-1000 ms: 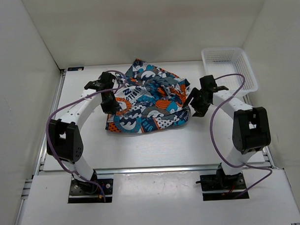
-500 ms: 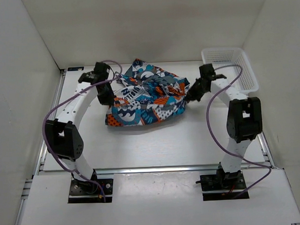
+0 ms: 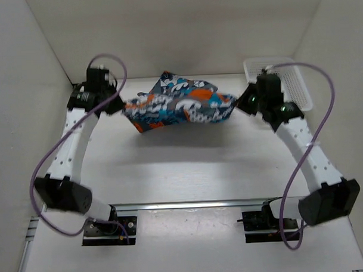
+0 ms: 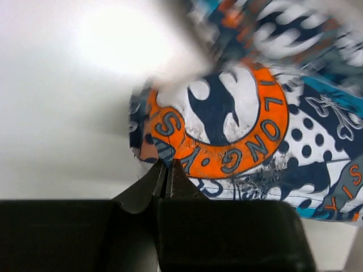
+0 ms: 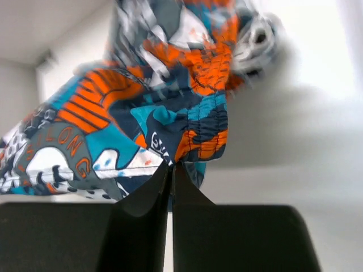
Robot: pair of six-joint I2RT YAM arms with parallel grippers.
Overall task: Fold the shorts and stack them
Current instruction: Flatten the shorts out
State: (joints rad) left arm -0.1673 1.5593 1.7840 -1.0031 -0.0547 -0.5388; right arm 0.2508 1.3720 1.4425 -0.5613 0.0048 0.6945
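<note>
The shorts (image 3: 179, 106), printed in blue, orange, white and grey, hang stretched in the air between both arms, above the back of the table. My left gripper (image 3: 118, 105) is shut on their left edge; in the left wrist view its tips (image 4: 168, 164) pinch the cloth below a round orange emblem (image 4: 227, 122). At the right end my right gripper (image 3: 243, 103) is shut on the other edge, and the right wrist view shows its jaws (image 5: 171, 165) pinching an elastic seam of the shorts (image 5: 170, 113). The cloth sags a little in the middle.
A white plastic mesh basket (image 3: 296, 87) stands at the back right corner, partly behind the right arm. White walls close in the table (image 3: 183, 172) on three sides. Purple cables loop off both arms.
Both arms have risen and spread apart, lifting the shorts off the table from a crumpled heap into a stretched band. The right gripper closed on the cloth.
</note>
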